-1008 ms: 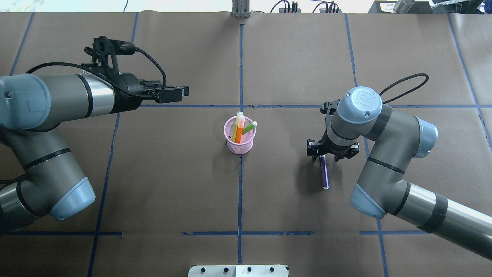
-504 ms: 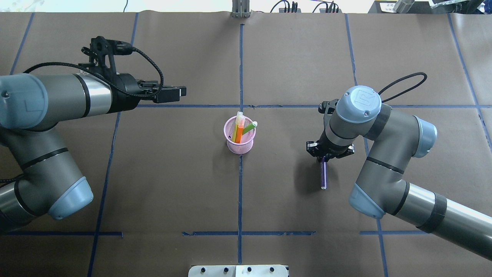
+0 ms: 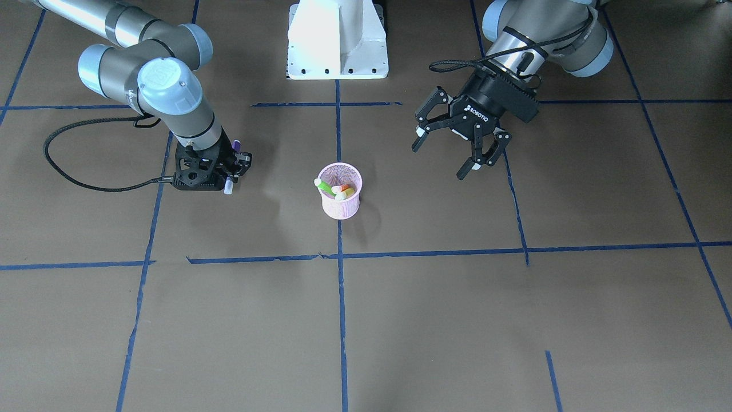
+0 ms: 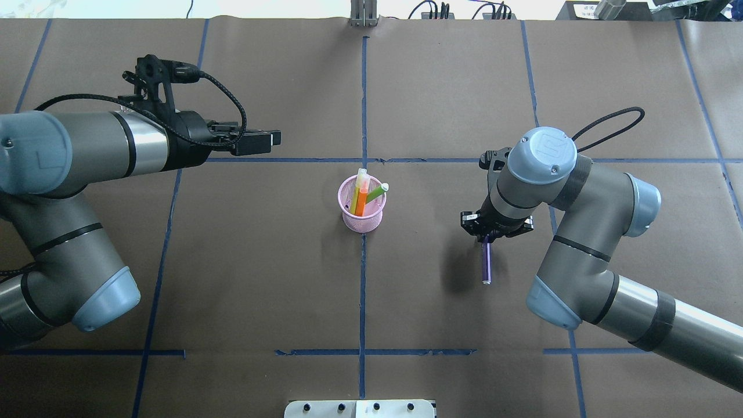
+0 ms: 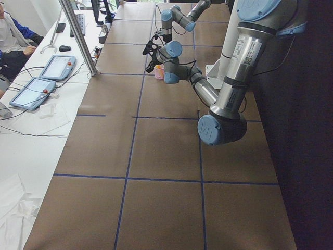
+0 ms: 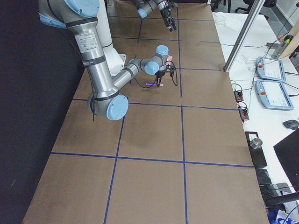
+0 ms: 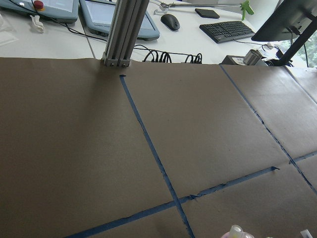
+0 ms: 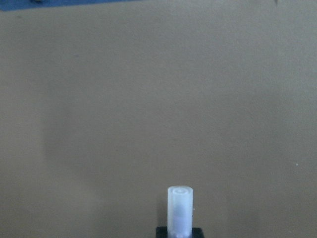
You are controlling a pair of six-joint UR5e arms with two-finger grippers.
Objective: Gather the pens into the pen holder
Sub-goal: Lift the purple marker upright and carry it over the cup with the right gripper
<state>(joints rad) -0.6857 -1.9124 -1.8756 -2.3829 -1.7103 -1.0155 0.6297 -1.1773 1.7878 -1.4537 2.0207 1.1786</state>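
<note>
The right gripper (image 4: 491,233) points straight down, its two black fingers pressed onto the slim purple plastic pen (image 4: 487,264). It pinches the pen close to the pale translucent cap (image 8: 180,208), which pokes out just past the fingers on the side away from the robot. The long barrel runs out the other way, toward the robot's base, roughly level. Whether the pen is clear of the brown paper-covered table (image 4: 261,261) I cannot tell.

The pen looks light, stiff, smooth and round. Held this near one end, it could swivel or droop between the pads. A hold nearer the middle would be steadier, though an end grip suits tipping the barrel down into a cup.

The small round pink wire-mesh pen holder (image 4: 362,216) stands upright, well apart from this gripper, off to its side toward the other arm. An orange pen (image 4: 361,200) and a green pen (image 4: 377,191) lean in it, caps up above the solid rim. The thin mesh cup is probably light enough to slide or tip if knocked, and the leaning pens crowd its mouth.

The left gripper (image 3: 438,161) hangs beyond the cup, fingers spread wide and holding nothing
</note>
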